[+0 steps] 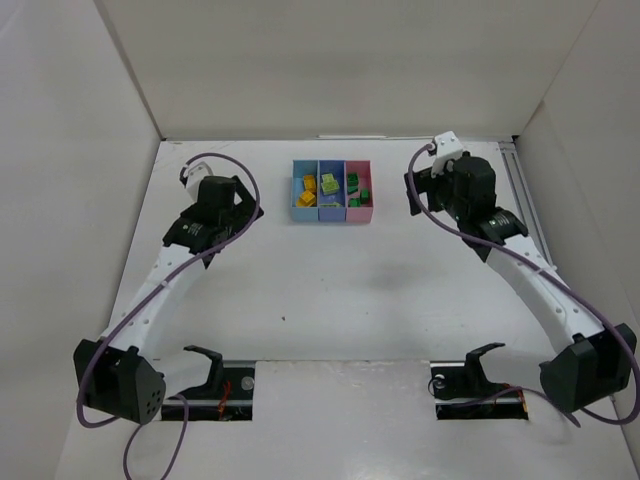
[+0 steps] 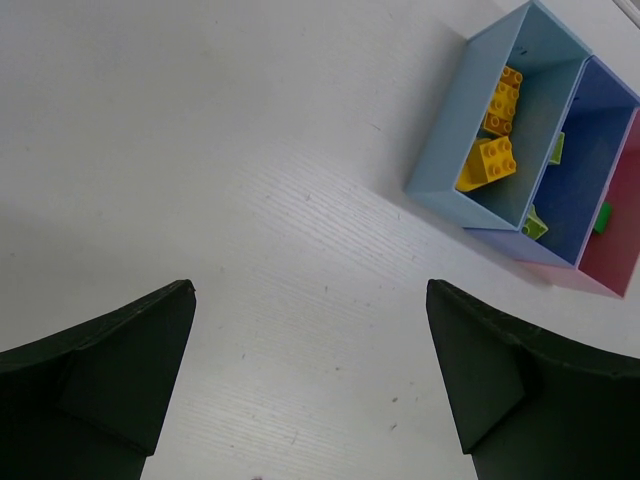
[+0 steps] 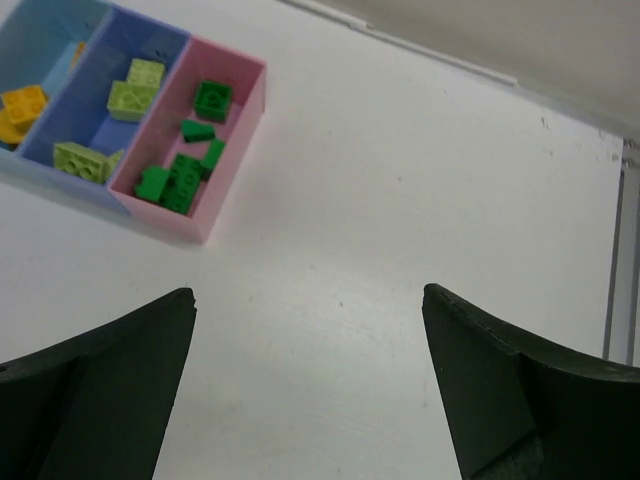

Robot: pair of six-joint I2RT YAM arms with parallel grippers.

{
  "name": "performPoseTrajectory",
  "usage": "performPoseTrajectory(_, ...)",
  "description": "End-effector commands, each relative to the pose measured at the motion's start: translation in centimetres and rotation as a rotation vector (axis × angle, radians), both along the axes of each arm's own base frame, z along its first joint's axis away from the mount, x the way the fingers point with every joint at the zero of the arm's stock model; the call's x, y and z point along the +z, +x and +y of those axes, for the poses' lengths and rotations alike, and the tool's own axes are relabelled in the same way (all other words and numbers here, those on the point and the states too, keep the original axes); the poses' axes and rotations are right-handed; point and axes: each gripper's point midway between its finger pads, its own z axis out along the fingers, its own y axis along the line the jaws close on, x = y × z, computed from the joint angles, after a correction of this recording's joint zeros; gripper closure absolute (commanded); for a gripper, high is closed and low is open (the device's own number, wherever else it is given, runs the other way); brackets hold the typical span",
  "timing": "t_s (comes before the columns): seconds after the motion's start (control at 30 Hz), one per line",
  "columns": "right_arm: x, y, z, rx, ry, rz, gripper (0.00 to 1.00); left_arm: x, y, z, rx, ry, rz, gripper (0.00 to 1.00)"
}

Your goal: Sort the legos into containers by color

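Now we see both hands released. Our left hand (image 2: 310,300) hangs over the white bench (image 1: 330,290) with its two dark fingers (image 2: 110,380) spread wide, gripping nothing. The right hand (image 3: 308,300) is spread just as wide and holds no brick either. From above, the left hand sits to the left of the containers and the right hand to their right, each apart from them.

The containers are three bins joined in a row toward the far middle of the bench: the light blue bin (image 2: 450,130) on the left, the purple bin (image 3: 85,115) in the middle and the pink bin (image 3: 235,150) on the right. The legos lie inside them by colour. The yellow-orange bricks (image 2: 487,165) are in the light blue bin, one tilted block near its middle and another piece toward its far end. The lime bricks (image 3: 130,98) lie in the purple bin, some further back and one by its near wall. The dark green bricks (image 3: 180,180) are in the pink bin, a loose cluster at the near end and a square one behind it. We cannot give an exact count, since several overlap.
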Motion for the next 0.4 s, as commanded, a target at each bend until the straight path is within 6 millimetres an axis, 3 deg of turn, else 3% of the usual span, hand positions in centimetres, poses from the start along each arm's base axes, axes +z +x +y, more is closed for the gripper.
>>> performPoseTrajectory(0.0, -2.2, -1.4, -3.0, -0.168, -0.007, 0.065, 0.00, 2.2, 1.4, -0.8, -0.044, -0.010, -0.068, 0.00)
performPoseTrajectory(0.17, -2.5, -2.5, -4.7, -0.246, -0.008, 0.076, 0.00, 2.3, 1.6, -1.1, -0.052, -0.019, -0.075, 0.00)
performPoseTrajectory(0.37, -2.5, -3.1, -4.8, -0.237, 0.022, 0.054, 0.00, 2.2, 1.3, -1.1, -0.059, -0.025, -0.073, 0.00)
